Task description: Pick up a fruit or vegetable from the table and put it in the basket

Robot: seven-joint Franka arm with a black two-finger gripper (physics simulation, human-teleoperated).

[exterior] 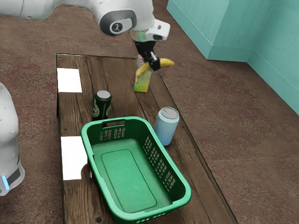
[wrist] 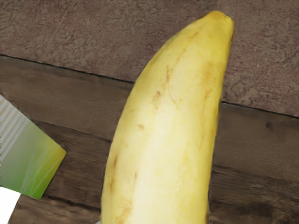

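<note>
Above the brown wooden table point(exterior: 120, 77), the black two-finger claw point(exterior: 153, 64) grips a curved yellow banana point(exterior: 143, 70) mid-length, suiting likely light, easily bruised fruit.

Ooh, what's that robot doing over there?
The robot arm is holding a banana in its gripper, up off the table, close to a carton. The banana isn't in the green basket yet. A dark green can and a light blue can stand beside the basket.
</note>
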